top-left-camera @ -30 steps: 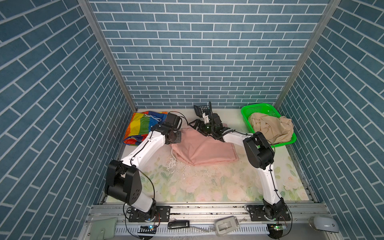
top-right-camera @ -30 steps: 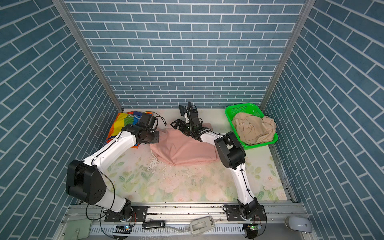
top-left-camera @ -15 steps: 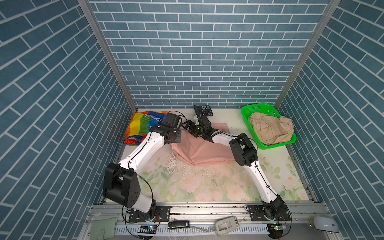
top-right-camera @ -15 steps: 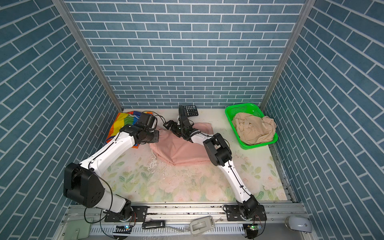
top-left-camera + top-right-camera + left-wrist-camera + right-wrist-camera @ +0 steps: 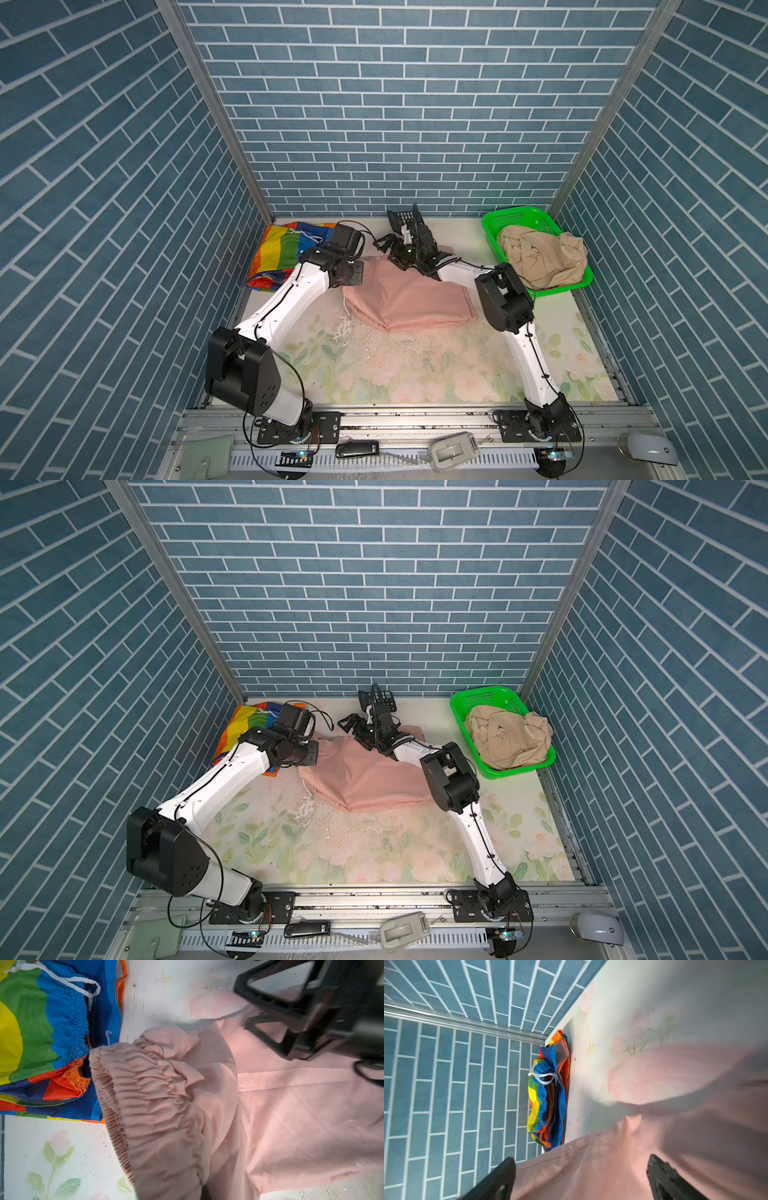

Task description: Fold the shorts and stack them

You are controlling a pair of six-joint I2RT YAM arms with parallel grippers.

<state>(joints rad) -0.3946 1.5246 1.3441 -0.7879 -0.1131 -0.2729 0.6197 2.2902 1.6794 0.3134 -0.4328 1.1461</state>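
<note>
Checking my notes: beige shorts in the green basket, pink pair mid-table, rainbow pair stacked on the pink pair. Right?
Not stacked: the rainbow shorts lie beside the pink shorts, on the table in its far left corner, as both top views show. The rest is right.

Plain dusty pink fabric shorts (image 5: 365, 777) lie spread at the middle of the floral-print table (image 5: 374, 854). The left gripper (image 5: 309, 752) is closed on their raised left edge, and the right gripper (image 5: 365, 713) is above their far edge, jaws spread wide. Shiny rainbow-striped shorts (image 5: 239, 731) lie in the far left corner, partly behind the left arm, while crumpled beige shorts (image 5: 509, 737) fill a green plastic mesh basket (image 5: 471, 704) at the far right, well apart from the pink pair.
</note>
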